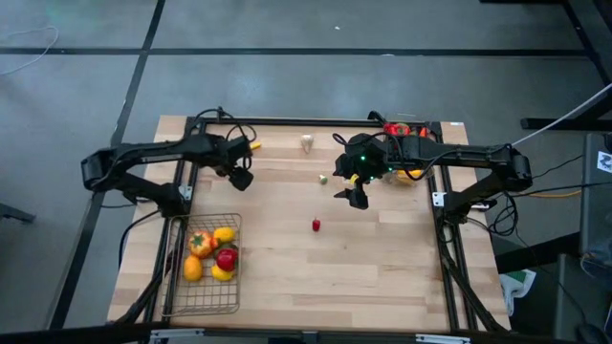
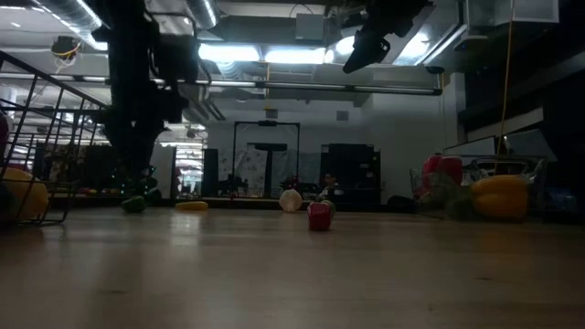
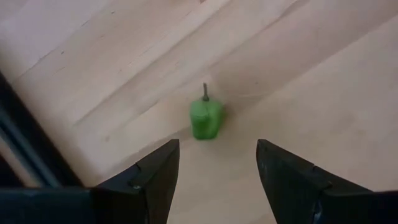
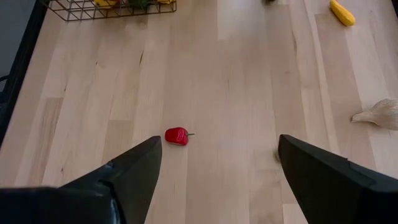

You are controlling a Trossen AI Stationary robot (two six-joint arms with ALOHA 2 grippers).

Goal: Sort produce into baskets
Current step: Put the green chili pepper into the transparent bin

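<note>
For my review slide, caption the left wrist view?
Left gripper, jaws open, hovers over the wooden table with a small green pepper just ahead.

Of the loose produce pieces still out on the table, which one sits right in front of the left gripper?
The small green pepper, lying just ahead of the open left gripper. The red piece lies mid-table.

No readable text
No letters, labels, brand marks, numbers or signs can be made out in any of the four views, apart from a white label with a black mark at the right edge of the high view.
</note>
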